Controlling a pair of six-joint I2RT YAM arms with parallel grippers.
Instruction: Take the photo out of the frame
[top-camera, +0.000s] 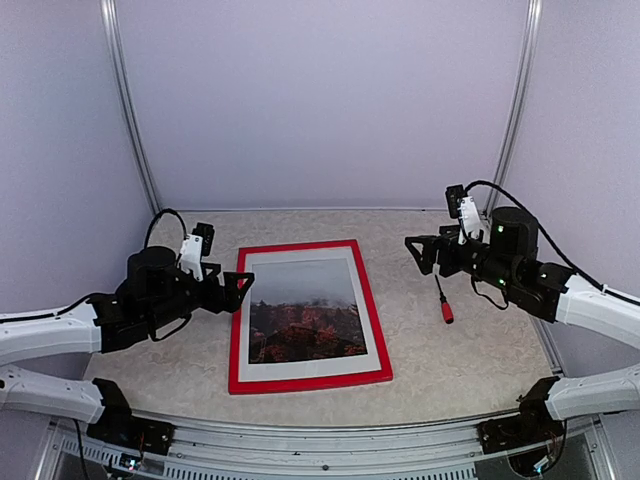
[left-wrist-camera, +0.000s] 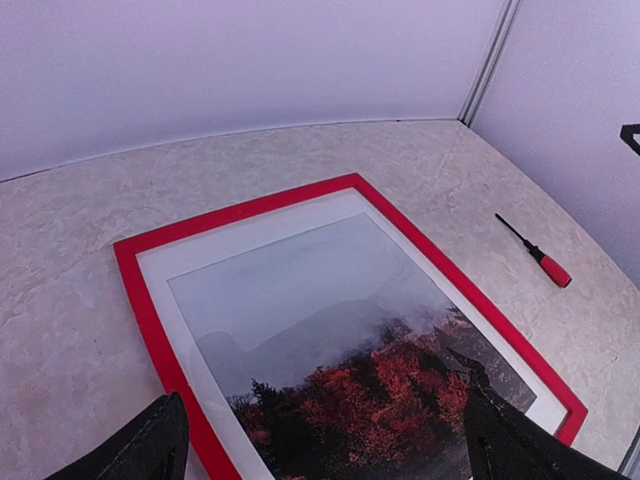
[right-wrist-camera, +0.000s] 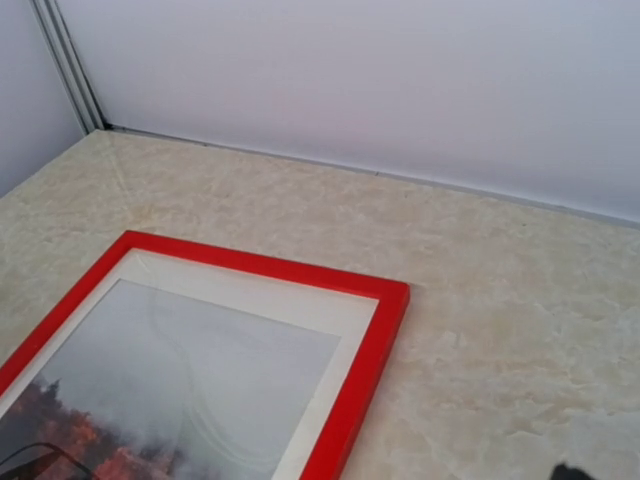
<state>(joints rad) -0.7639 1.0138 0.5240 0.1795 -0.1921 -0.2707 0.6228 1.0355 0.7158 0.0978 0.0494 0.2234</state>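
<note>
Frame (top-camera: 309, 383) lies face up between the counter's (top-camera: 450, 370) side edges, photo (top-camera: 305, 315) inside; left fingers (left-wrist-camera: 150, 445) and right fingers (right-wrist-camera: 568, 473), both apart, should probably grip opposite rims and flip evenly.

The top view sits high above and behind the arm bases. It faces down and forward toward the back wall and takes in the whole bench (top-camera: 440, 370), with the frame (top-camera: 310, 380) near the middle. The left wrist view rides low by the frame's left rim and faces across it to the right. The fingers (left-wrist-camera: 150, 450) of the left end effector (left-wrist-camera: 325, 455) fill its bottom corners. The screwdriver (left-wrist-camera: 545, 265) beyond the frame's right rim appears in this view and in the top view. The right wrist view hangs close by the frame's right side, facing the enclosure's far left corner. Both wrist views share the frame's far rim.
</note>
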